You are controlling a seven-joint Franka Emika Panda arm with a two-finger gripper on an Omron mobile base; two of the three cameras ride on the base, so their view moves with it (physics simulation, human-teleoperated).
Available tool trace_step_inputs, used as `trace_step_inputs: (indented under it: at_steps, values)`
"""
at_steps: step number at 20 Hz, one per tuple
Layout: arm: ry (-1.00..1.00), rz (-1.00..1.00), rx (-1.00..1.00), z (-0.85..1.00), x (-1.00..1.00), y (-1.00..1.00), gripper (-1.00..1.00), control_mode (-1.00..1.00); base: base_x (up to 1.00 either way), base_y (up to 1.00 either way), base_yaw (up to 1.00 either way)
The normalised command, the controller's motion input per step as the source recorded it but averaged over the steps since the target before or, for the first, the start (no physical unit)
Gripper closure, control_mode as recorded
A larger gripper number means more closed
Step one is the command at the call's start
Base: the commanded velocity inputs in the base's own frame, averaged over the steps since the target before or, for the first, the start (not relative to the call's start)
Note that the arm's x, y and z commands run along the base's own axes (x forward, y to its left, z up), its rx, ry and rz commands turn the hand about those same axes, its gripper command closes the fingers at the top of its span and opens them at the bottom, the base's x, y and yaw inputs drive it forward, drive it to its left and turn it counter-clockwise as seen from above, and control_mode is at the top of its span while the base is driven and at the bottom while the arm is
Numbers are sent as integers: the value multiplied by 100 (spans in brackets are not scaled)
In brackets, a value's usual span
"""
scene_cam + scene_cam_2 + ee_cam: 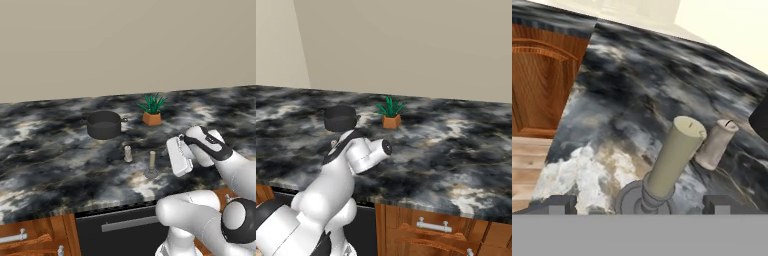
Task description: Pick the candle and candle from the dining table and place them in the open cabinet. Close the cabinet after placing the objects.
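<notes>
Nothing of the task is done yet, by the look of it. Both candles stand upright on the worktop, near its front edge: the tall candle on its round grey base, and the stubby candle just beside it, apart, on the side of the black pot. A small plant sits further back.

The pincer is wide open and holds nothing; in the hand view its two dark tips stand either side of the tall candle's base, low, not touching it. So the first pick looks about to begin.

Still left: grasp the tall candle, carry it to the cabinet, come back for the stubby one, place it too, then shut the door
</notes>
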Motion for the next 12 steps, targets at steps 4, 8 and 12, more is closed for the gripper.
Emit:
trace_step_inputs:
  at_steps: [4, 8, 12]
  values:
    - [0, 1, 1, -3, 21, 1, -100, -100, 0, 0, 0]
    - [0, 1, 4, -9, 12, 0, -100, -100, 0, 0, 0]
    - [0, 3, 9, -22, 10, 3, -100, -100, 0, 0, 0]
